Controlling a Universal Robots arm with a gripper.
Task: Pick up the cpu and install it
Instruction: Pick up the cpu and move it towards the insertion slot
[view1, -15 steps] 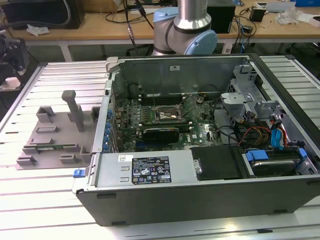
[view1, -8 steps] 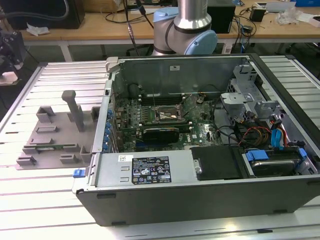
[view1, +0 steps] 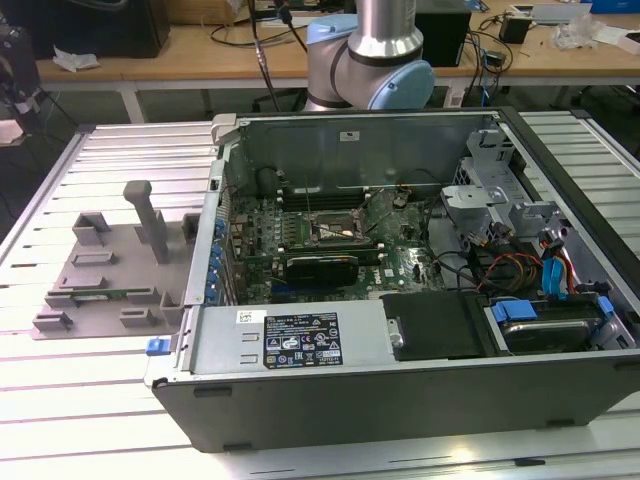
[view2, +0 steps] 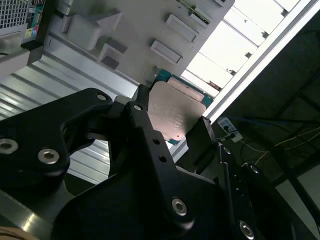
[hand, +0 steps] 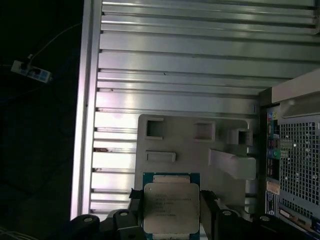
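The cpu (hand: 171, 207) is gripped in the claw (view2: 172, 122). The jaws are drawn in narrow on two opposite edges of the chip, and its silver-grey metal top faces the camera in the first wrist view. It looks to hang high up, off to the side of the grey plastic tray (hand: 200, 145).

The tray lies on the ribbed table beside the open computer case (view1: 400, 330), on the exterior view's left of it. The dark square socket (view1: 335, 232) sits on the board inside the case, well apart from the tray.

The chip is probably light and stiff, but its smooth metal lid may slip. Its underside contacts are likely delicate, so the thin green side edges, where the fingers (hand: 207, 210) press, seem the safe hold.
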